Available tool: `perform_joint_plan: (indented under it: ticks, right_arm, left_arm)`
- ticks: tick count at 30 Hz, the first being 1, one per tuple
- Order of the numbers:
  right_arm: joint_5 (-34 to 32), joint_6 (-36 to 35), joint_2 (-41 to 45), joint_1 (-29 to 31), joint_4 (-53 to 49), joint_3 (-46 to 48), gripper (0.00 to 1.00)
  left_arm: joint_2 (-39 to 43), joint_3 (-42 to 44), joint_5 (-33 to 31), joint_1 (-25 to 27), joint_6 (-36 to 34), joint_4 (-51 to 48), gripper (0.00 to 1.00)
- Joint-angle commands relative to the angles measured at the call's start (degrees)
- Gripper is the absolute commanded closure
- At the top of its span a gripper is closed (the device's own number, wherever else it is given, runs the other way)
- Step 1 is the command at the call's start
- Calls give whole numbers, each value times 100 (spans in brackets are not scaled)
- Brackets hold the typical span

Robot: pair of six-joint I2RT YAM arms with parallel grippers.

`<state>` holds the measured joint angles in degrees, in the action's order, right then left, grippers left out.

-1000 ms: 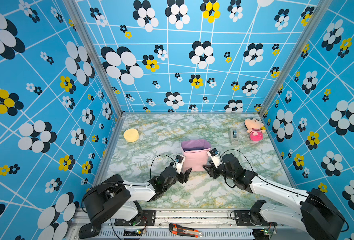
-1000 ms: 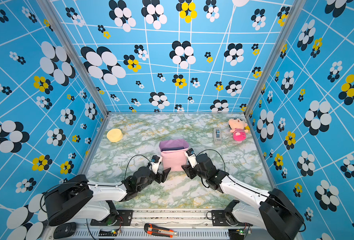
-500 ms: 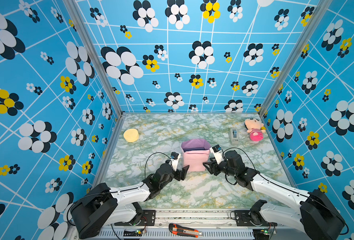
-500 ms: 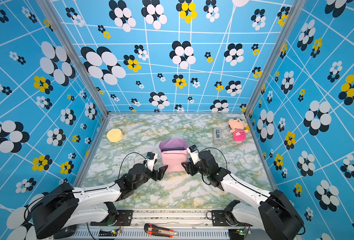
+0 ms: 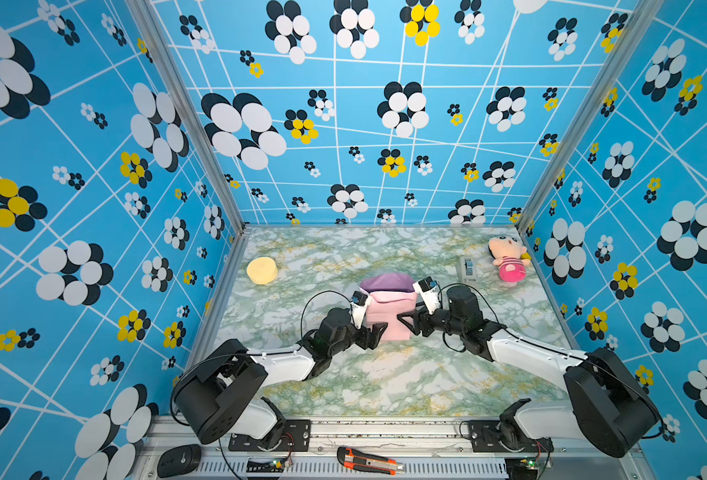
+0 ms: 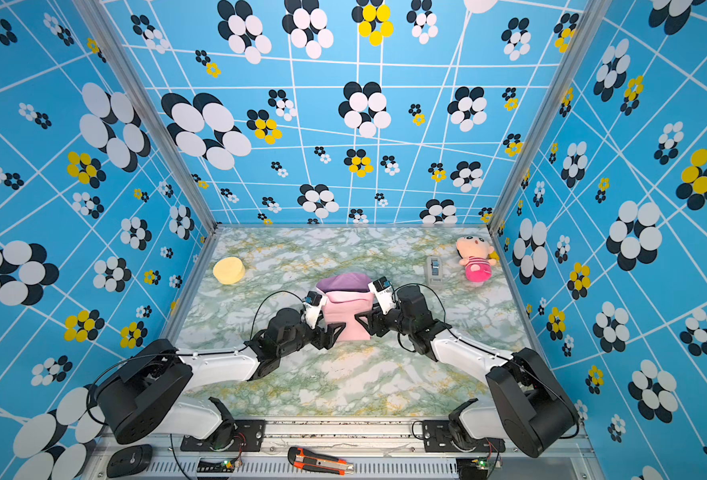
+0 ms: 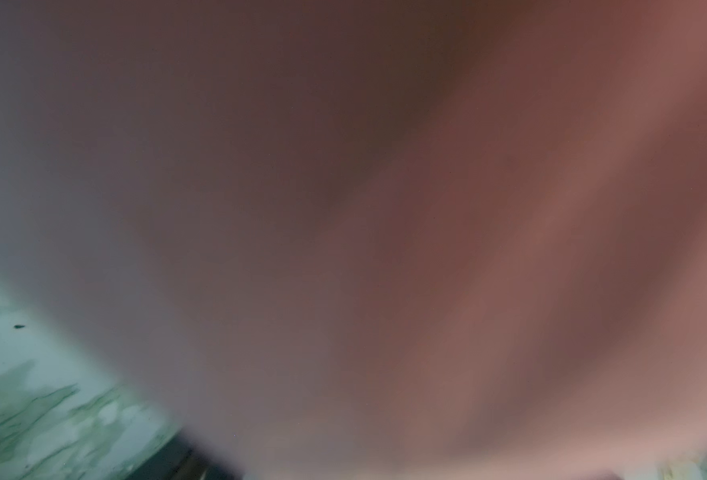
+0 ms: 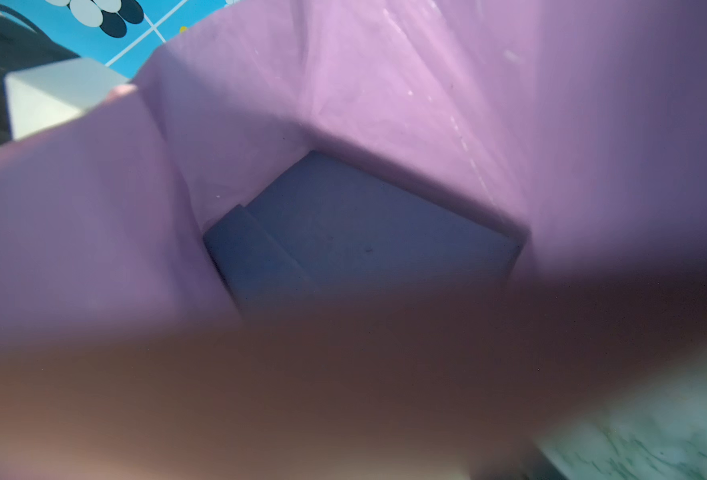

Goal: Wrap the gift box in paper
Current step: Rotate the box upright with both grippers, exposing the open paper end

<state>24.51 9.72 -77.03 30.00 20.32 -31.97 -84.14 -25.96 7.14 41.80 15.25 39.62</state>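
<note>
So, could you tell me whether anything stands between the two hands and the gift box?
Yes: the paper, folded up around the gift box, walls it off from the left hand and the right hand.

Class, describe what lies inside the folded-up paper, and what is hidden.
Inside the paper, the right wrist view shows the gift box: its dark blue lid and one side. Its other sides and underside are covered; both top views show only paper.

Fill: blurred pinkish creased paper sheet [image 7: 385, 208], right up against the lens, covers nearly everything
Exposed: green-white marbled table [image 7: 40, 415], beside the paper's edge
Unclear: dark blurred shape [image 7: 185, 463] between table and paper, can't identify
</note>
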Motion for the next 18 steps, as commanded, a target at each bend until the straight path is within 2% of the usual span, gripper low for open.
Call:
perform_joint_plan:
  ticks: [1,5,9,14,18]
  right_arm:
    - [222,13,401,47,65,307,37]
    - [-168,-44,1045,25,-373,728,38]
    - [-367,-84,1711,-237,-1120,850,32]
    - [-335,-88,2262,-502,-1530,730,27]
    - [-136,40,2221,-514,-1451,521,25]
  left_arm:
    - [-357,-346,664,166,-98,378,17]
    - [-744,-437,586,425,110,794,18]
    - [-651,-251,280,427,337,1103,17]
    - [26,-188,515,99,475,657,15]
    - [563,-400,643,29,317,-36,12]
